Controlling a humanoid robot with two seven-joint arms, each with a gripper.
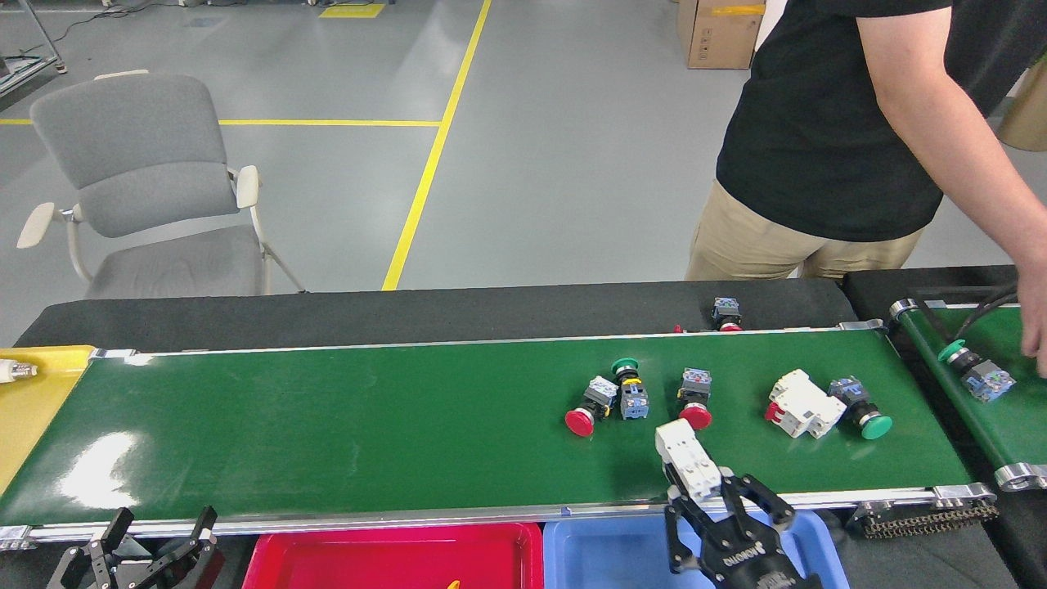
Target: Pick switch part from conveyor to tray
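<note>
The right tool [705, 501] is clamped on a white rectangular plastic switch block [687, 460], holding it by its near end so the block juts up and away over the near silver rail of the long glossy dark-green conveyor [327, 425]. The tool itself sits above the near-side blue plastic tray [605, 556], which lies just beside a red plastic tray [393, 556]. The left tool [139, 548] rests idle at the lower left, its black fingers spread apart and holding nothing.

The step in hand looks like the carry from belt to tray. To do it well, the held block should clear the rail fully before it goes down, since most of its length hangs over the belt edge. Drawing the wrist back toward the robot until the whole block is over the blue floor, then lowering close before letting go, would keep it from bouncing or tipping out. The grip is at one end only, so a slow, level move limits swing.

Other parts wait on the belt: a red-capped push-button switch [587, 411], a green-capped one [629, 391], another red-capped one [694, 399] and a second white block [803, 402]. A person's hand [1032, 319] works at the smaller green belt [981, 384] on the right, well apart from the drop.
</note>
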